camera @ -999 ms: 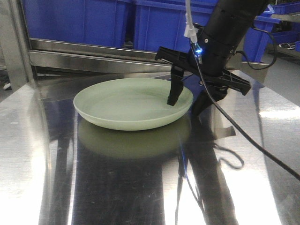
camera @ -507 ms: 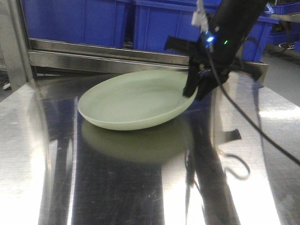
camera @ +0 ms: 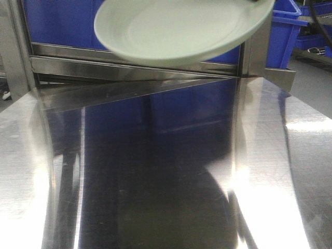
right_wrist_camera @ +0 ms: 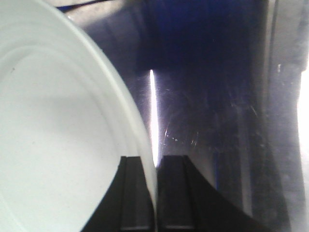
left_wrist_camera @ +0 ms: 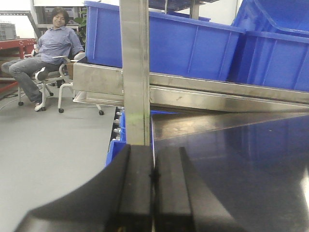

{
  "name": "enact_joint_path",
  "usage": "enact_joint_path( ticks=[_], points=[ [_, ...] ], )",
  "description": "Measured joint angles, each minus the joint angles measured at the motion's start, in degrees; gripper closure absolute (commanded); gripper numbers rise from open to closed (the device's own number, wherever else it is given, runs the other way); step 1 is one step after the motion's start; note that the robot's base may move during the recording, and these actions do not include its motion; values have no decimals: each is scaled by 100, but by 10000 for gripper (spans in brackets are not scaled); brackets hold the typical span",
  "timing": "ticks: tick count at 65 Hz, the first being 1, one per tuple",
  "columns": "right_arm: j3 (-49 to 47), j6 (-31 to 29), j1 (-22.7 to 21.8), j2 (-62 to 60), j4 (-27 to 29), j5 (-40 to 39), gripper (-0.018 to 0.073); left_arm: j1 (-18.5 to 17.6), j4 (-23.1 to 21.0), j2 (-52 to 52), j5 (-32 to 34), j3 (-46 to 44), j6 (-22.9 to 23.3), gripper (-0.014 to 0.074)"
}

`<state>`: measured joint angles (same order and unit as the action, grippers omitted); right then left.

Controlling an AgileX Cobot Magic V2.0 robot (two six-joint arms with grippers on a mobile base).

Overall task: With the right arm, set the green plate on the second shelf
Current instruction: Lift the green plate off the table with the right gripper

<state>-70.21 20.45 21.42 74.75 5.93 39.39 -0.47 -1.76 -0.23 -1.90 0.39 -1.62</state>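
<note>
Clamping green plate by rim, right tool pinches tight; plate hangs tilted, left of tool, clear above steel tabletop. Left tool fingers pressed together.

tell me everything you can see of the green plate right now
The green plate is round, shallow, pale sage green and matte, with a low raised rim and faint concentric rings inside. It hangs in the air above the steel table, tilted, in front of the blue bins, its top cut off by the front view. The right gripper pinches its rim, one finger on each face; nothing else visibly touches it.
</note>
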Motion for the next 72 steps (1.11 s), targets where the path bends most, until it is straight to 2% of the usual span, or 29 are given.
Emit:
enact_joint_path(
  ticks=[18,30,43,58,63,72],
  points=[
    [1190,-25,281,-1924,-25,-229,506,0,0,0,0,0,0,466],
    [1568,-25,281,-3119,-110,86,506,0,0,0,0,0,0,466],
    [1583,-36,281,-3906,-875,141,506,0,0,0,0,0,0,466],
    [1642,-48,281,-4007,-1949,112,506,0,0,0,0,0,0,466],
    [1774,-48,111,-4033,-2167,-126,506,0,0,0,0,0,0,466],
    [2306,39,-702,-4388,-2182,-998,506,0,0,0,0,0,0,466]
  ],
)
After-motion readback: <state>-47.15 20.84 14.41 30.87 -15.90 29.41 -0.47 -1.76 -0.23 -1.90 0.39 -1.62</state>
